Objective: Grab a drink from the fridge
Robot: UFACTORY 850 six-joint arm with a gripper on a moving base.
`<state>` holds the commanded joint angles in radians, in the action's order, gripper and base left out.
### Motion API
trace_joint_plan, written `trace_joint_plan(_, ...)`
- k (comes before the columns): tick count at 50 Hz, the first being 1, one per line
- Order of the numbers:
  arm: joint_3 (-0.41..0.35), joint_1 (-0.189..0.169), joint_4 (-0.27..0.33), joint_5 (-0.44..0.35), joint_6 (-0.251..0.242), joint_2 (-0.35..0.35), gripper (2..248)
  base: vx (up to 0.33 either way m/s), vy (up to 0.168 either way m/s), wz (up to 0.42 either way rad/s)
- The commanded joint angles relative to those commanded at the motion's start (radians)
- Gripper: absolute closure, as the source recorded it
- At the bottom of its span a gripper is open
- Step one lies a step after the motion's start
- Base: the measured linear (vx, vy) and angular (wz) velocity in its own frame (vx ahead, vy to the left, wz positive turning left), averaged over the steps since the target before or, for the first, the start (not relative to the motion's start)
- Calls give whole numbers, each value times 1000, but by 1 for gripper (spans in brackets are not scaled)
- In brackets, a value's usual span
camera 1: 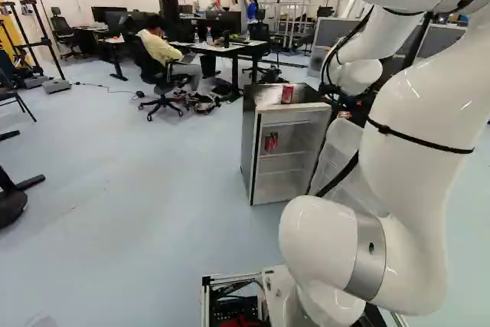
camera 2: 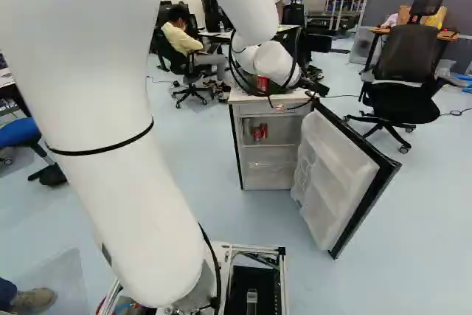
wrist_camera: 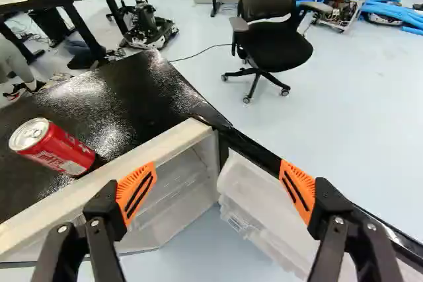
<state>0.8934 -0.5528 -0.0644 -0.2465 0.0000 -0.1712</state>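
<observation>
Since the red cans [camera 2: 257, 134] stand inside the fridge [camera 1: 248, 143], near the centre of the right base view, the jaws, wide apart above its front edge [wrist_camera: 79, 196], should back off, drop clear of the open door [camera 2: 332, 175], then enter level and straddle one can squarely.

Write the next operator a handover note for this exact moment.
Tool: open, empty, above where the fridge meets its door.
Drinks: at least one red can on a shelf inside; another red can on top of the fridge, beside the tool, not between its fingers.
Done: door open.
Left: likely lower the tool to the shelf, grip a can inside, bring it out.
</observation>
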Motion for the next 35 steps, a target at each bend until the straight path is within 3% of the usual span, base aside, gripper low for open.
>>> trace_joint_plan(35, 93, -91, -111, 227, 0, -7, 3, 0, 0, 0)
